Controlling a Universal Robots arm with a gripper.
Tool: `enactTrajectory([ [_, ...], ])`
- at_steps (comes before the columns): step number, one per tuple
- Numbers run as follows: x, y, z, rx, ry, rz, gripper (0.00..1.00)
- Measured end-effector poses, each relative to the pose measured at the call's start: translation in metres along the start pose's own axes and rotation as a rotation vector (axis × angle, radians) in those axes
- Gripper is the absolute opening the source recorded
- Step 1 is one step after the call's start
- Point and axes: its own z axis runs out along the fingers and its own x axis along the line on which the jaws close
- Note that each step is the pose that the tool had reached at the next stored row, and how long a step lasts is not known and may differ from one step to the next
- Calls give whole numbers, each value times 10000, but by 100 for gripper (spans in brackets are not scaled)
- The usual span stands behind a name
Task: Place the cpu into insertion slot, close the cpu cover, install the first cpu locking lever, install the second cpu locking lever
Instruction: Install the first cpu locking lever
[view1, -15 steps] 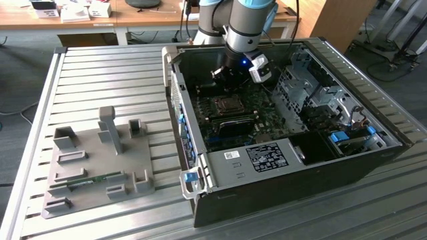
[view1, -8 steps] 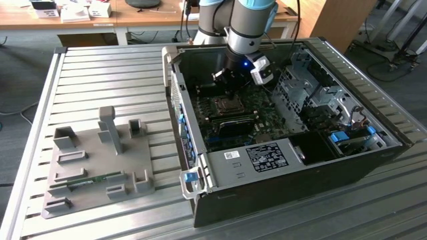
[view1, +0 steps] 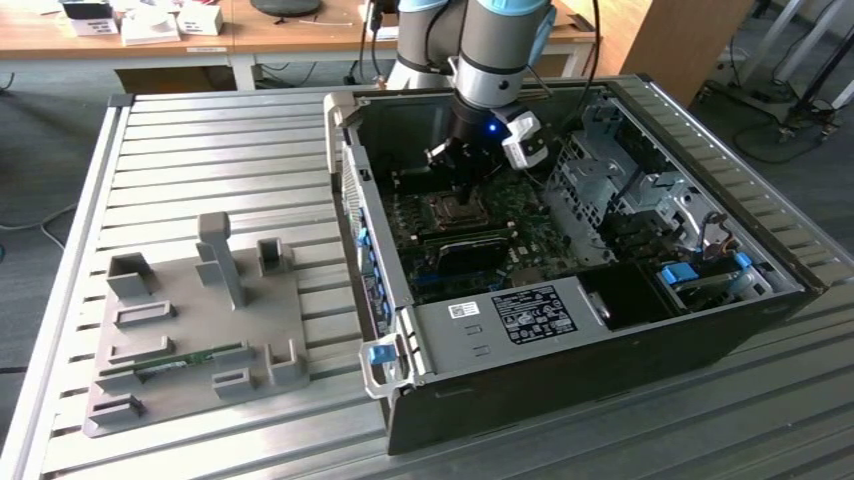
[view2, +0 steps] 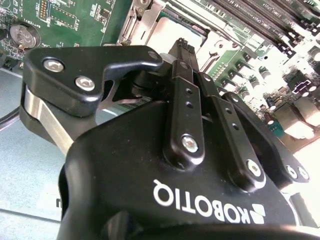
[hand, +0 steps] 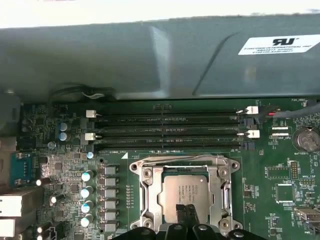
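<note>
1. Looking down through the first wrist view, I see the cpu (hand: 187, 197) as a small flat square with a silver-grey metal top carrying faint print, lying level inside the insertion slot (hand: 184, 192).
2. I read the cpu cover (hand: 218, 186) as a thin silvery frame lying around the chip, its square window leaving the metal top exposed; whether it is locked down I cannot tell.
3. My gripper (hand: 188, 211) has its dark fingertips pressed together, clenched with nothing between them, their tips over the chip's near edge.
4. From the second wrist view I see the gripper (view2: 181, 49) with its black fingers (view2: 184, 95) meeting at the tip just above the silvery socket frame.
5. On the green circuit board (hand: 280, 170), long black memory slots (hand: 167, 131) run parallel just beyond the socket.
6. From the exterior view, the arm reaches down into the open computer case (view1: 561, 310), which lies toward the exterior view's right edge of the ribbed metal table (view1: 214, 150); a grey fixture plate (view1: 187, 320) sits near the opposite edge.
</note>
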Motion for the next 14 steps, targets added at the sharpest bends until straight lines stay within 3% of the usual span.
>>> enactTrajectory([
  [7,-1,2,-46,3,0,0,11],
  [14,-36,3,-45,3,-1,0,11],
])
